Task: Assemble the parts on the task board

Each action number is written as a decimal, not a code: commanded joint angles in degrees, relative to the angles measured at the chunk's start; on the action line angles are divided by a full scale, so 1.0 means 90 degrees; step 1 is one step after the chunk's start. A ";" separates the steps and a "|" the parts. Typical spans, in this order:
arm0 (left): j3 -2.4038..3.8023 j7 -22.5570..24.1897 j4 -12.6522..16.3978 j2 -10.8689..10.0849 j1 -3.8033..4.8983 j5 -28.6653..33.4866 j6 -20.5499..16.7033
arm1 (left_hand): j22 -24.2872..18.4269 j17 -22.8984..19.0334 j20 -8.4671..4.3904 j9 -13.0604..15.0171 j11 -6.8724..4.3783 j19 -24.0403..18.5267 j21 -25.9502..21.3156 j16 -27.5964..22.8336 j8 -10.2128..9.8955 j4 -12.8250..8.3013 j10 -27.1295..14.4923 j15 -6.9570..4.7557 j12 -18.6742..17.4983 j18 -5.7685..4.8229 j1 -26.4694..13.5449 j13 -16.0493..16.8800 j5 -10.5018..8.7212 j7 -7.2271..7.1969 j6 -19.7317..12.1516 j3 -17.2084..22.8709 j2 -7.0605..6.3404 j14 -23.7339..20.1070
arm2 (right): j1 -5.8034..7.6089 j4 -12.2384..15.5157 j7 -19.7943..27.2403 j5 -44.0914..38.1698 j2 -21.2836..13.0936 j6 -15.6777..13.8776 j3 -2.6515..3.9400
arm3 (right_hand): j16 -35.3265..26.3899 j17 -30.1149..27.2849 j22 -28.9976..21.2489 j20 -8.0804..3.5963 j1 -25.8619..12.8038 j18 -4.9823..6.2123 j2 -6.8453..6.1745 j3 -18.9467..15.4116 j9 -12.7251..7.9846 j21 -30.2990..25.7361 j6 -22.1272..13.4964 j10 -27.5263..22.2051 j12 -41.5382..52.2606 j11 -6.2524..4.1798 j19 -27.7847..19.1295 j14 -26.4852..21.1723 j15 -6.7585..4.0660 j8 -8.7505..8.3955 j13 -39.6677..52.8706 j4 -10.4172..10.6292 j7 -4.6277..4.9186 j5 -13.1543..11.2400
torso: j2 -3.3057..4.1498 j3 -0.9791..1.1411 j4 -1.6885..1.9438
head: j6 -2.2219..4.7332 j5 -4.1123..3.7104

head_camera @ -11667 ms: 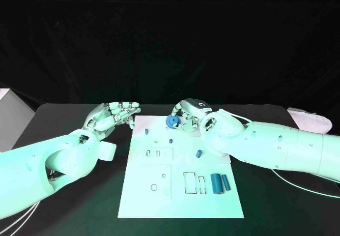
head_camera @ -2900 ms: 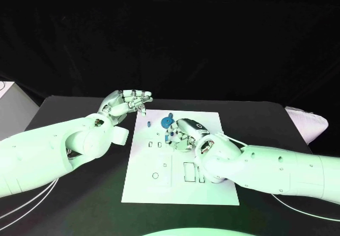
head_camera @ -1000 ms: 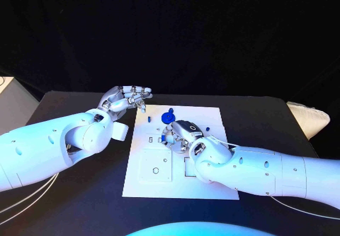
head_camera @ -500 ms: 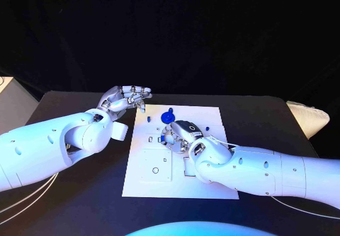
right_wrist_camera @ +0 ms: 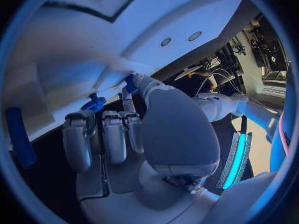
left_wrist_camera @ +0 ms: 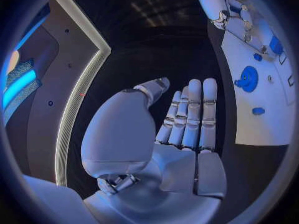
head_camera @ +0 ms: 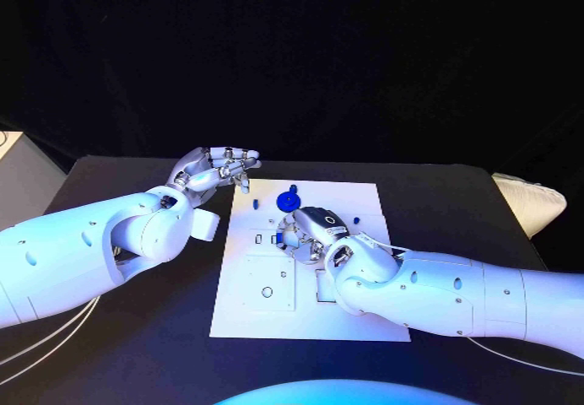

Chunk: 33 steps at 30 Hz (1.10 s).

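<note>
Right hand moved nearer, now curled on task board; left hand empty.

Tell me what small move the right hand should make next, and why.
Probably a short press straight down to seat its part. The right hand is low over the middle of the white board, fingers curled around a small blue piece at their tips. The left hand is empty beside the board's far corner, clear of the blue gear.
</note>
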 commanded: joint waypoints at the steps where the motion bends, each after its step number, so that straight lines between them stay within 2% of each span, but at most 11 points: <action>1: 0.0003 0.0027 0.0008 0.0005 0.0002 -0.0022 0.0108 | 0.0008 -0.0009 0.0016 0.0009 0.0014 -0.0042 0.0040 0.0041 0.0020 0.0001 0.0016 -0.0009 0.0024 0.0100 -0.0059 0.0004 -0.0038 0.0003 -0.0046 0.0047 0.0005 -0.0053 | -0.0022 0.0002 -0.0042 -0.0102 -0.0008 0.0173 -0.0017 | -0.0001 0.1306 0.1578 -0.0026 -0.0047 -0.0109 0.0011 0.0012 -0.0002 0.0014 -0.0001 0.0535 -0.0024 -0.0018 0.0618 0.0593 -0.0028 0.0017 0.1545 -0.0005 0.0035 0.0022 | 0.0003 0.0002 -0.0003 | 0.0002 -0.0005; 27: -0.0001 0.0026 0.0006 -0.0009 0.0002 -0.0024 0.0101 | 0.0008 -0.0009 0.0016 0.0009 0.0014 -0.0042 0.0040 0.0041 0.0020 0.0001 0.0016 -0.0009 0.0024 0.0100 -0.0059 0.0004 -0.0038 0.0003 -0.0046 0.0047 0.0005 -0.0053 | -0.0031 0.0048 -0.0183 -0.0219 -0.0040 0.0217 -0.0021 | -0.0004 0.1299 0.1573 -0.0013 -0.0292 -0.0107 -0.0150 -0.0049 0.0002 0.0006 -0.0050 0.0517 -0.0048 -0.0003 0.0615 0.0592 -0.0015 0.0034 0.1527 0.0056 0.0049 -0.0009 | 0.0006 0.0002 0.0005 | -0.0006 -0.0015; 33: -0.0001 0.0024 0.0004 -0.0010 0.0002 -0.0024 0.0101 | 0.0008 -0.0009 0.0016 0.0009 0.0014 -0.0042 0.0040 0.0041 0.0020 0.0001 0.0016 -0.0009 0.0024 0.0100 -0.0059 0.0004 -0.0038 0.0003 -0.0046 0.0047 0.0005 -0.0053 | -0.0031 0.0044 -0.0182 -0.0221 -0.0042 0.0190 -0.0021 | -0.0014 0.1271 0.1555 0.0002 -0.0359 -0.0101 -0.0206 -0.0069 -0.0023 -0.0017 -0.0176 0.0469 -0.0105 0.0027 0.0604 0.0586 0.0007 -0.0017 0.1480 0.0074 0.0089 -0.0021 | 0.0005 0.0001 0.0002 | -0.0009 -0.0012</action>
